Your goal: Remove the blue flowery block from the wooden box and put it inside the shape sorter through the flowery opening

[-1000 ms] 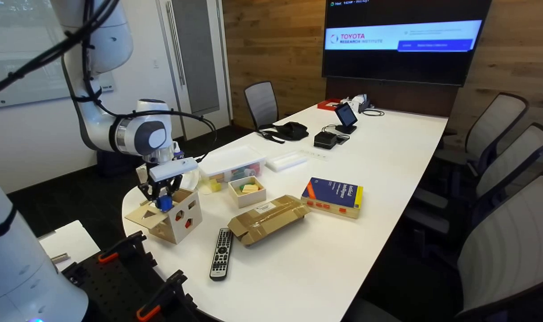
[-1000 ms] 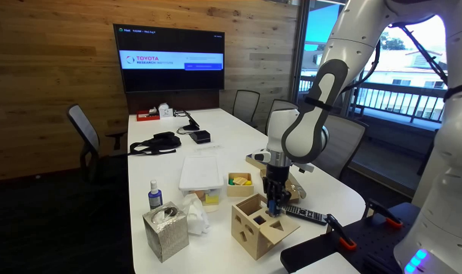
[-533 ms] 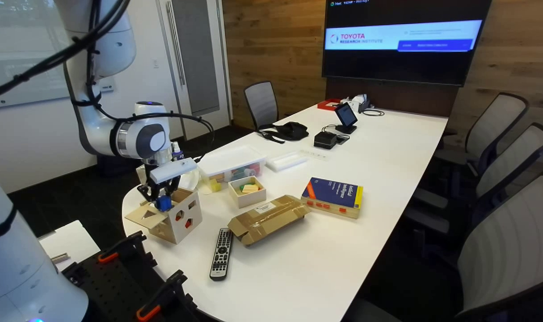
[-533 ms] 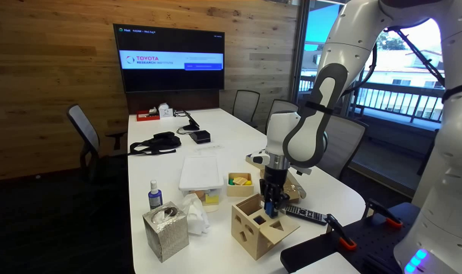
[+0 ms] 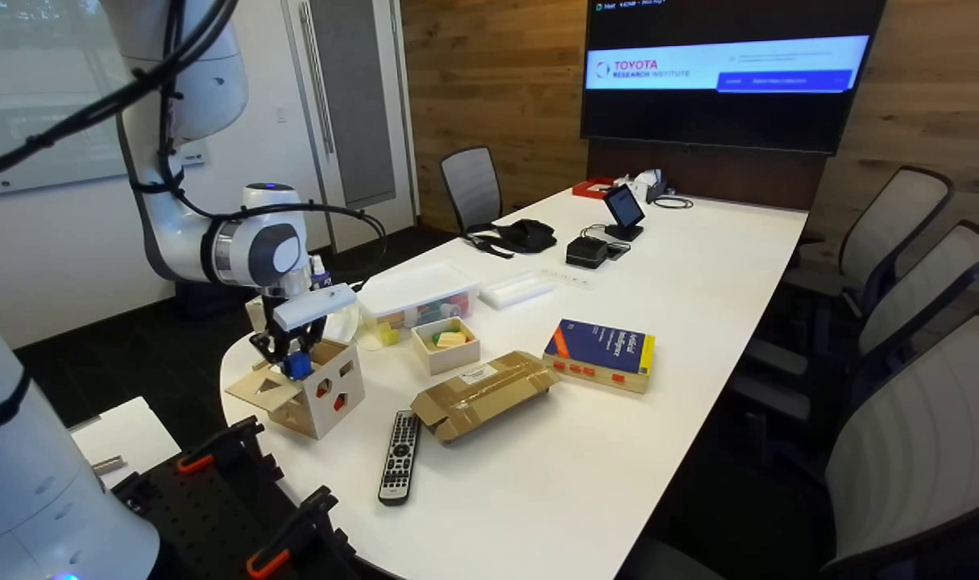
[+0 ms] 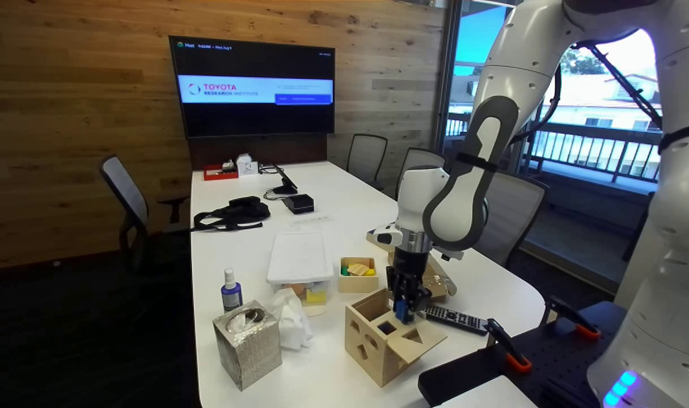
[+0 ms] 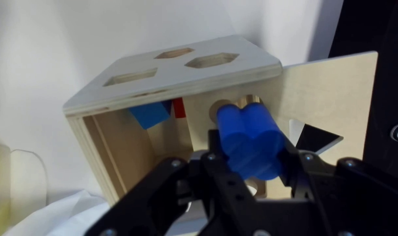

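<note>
Wrist view: blue flowery block (image 7: 253,144) held at the flowery opening (image 7: 249,99).

The jaws grip the block just right of the frame's centre, above the lid (image 7: 330,88) of the shape sorter (image 7: 176,74). The block's long axis leans, far end toward the upper left, covering part of the opening, whose rim shows beyond it, higher in the frame. Whether the tip sits inside is hidden. The next move likely calls for a slight shift up-frame, then straightening before pressing in.
</note>
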